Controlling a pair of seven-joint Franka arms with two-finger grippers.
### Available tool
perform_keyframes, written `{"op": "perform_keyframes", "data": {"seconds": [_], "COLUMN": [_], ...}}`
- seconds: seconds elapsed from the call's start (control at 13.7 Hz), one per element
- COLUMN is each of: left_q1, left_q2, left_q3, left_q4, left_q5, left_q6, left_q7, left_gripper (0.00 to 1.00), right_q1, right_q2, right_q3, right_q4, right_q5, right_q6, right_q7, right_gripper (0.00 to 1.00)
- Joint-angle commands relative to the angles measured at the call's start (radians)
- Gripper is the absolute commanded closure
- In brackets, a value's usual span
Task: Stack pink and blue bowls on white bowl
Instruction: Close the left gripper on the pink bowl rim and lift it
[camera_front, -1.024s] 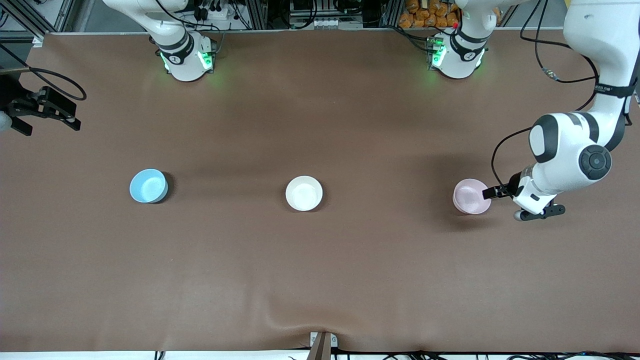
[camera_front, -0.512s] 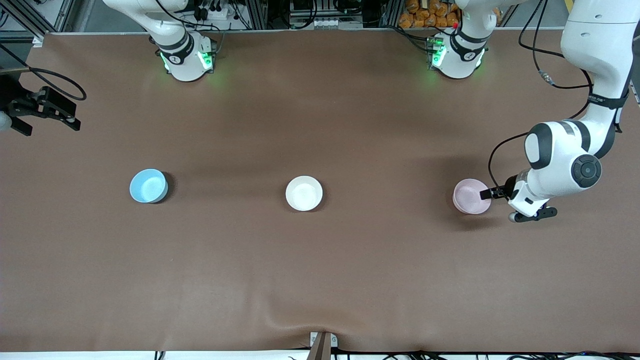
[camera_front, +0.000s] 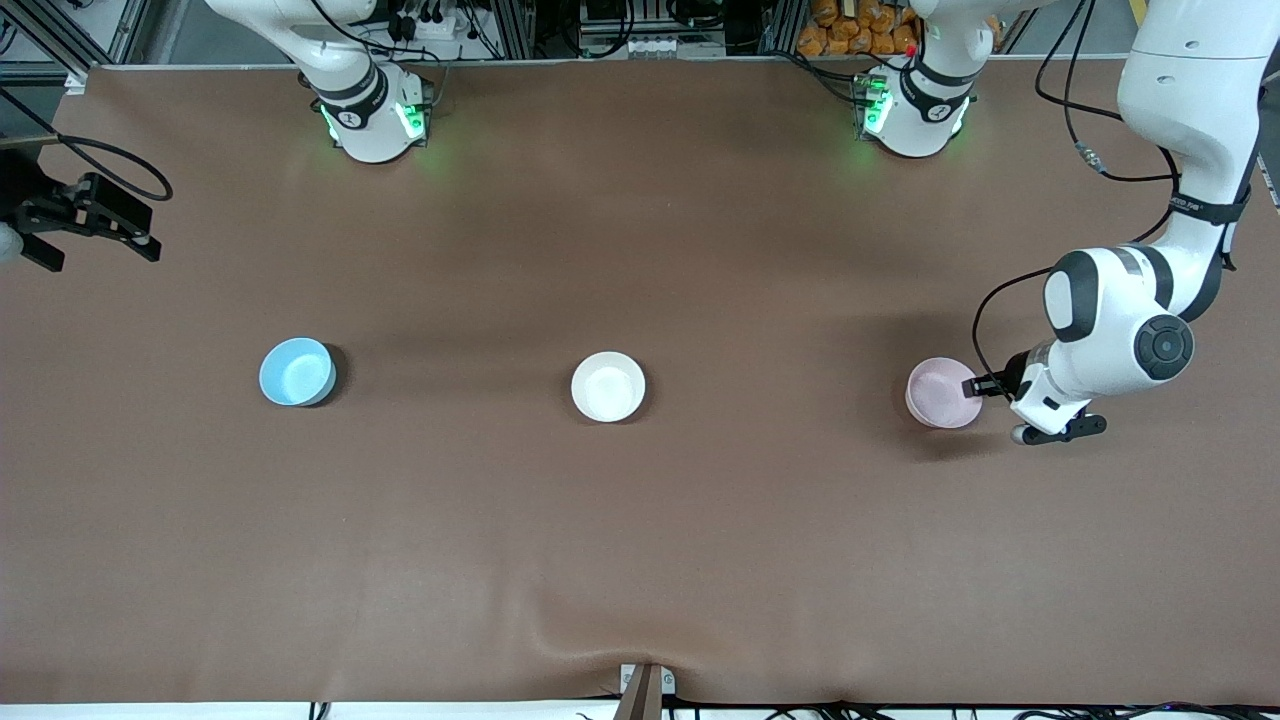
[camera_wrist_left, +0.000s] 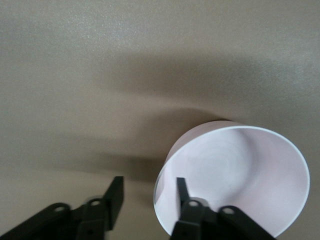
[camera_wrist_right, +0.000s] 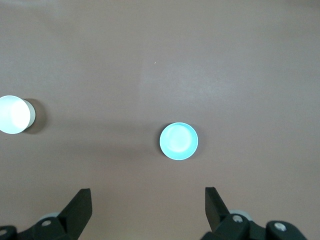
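The pink bowl (camera_front: 940, 392) (camera_wrist_left: 240, 175) stands upright toward the left arm's end of the table. My left gripper (camera_front: 975, 388) (camera_wrist_left: 150, 182) is low at its rim: one finger is inside the bowl, the other outside, with a gap still showing beside the wall, so it is open. The white bowl (camera_front: 608, 386) (camera_wrist_right: 12, 114) stands mid-table. The blue bowl (camera_front: 296, 371) (camera_wrist_right: 178, 141) stands toward the right arm's end. My right gripper (camera_front: 100, 245) (camera_wrist_right: 147, 197) waits high over that end of the table, open and holding nothing.
All three bowls stand in one row on the brown cloth (camera_front: 640, 540). The cloth has a wrinkle (camera_front: 590, 640) near its front edge, by a small bracket (camera_front: 645, 685). Both arm bases (camera_front: 372, 115) (camera_front: 915, 110) stand along the back edge.
The left gripper's fingers have drawn closer together around the pink bowl's rim, and the left arm has shifted slightly toward the bowl. The bowls and the right arm have not moved.
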Motion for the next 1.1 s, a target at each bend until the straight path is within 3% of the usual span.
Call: {"op": "perform_keyframes", "data": {"seconds": [0.0, 0.29, 0.51, 0.8, 1.02], "left_q1": [0.007, 0.005, 0.005, 0.002, 0.004], "left_q2": [0.009, 0.012, -0.001, -0.119, -0.21], "left_q3": [-0.006, -0.006, -0.006, -0.025, -0.088], "left_q4": [0.004, 0.005, 0.005, 0.002, 0.027], "left_q5": [0.017, 0.017, 0.017, 0.018, 0.017], "left_q6": [0.015, 0.016, 0.016, -0.005, -0.08], "left_q7": [0.003, 0.003, 0.003, 0.009, 0.0], "left_gripper": [0.7, 1.0, 1.0, 1.0, 1.0], "right_q1": [-0.003, -0.003, -0.003, -0.004, -0.003], "right_q2": [-0.002, -0.002, -0.002, -0.002, -0.002], "right_q3": [-0.004, -0.004, -0.004, -0.004, -0.004], "right_q4": [0.0, 0.0, 0.0, 0.0, 0.0], "right_q5": [0.018, 0.018, 0.018, 0.018, 0.018], "right_q6": [0.004, 0.001, 0.0, 0.001, -0.001], "right_q7": [-0.008, -0.008, -0.008, -0.008, -0.008], "right_gripper": [0.0, 0.0, 0.0, 0.0, 0.0]}}
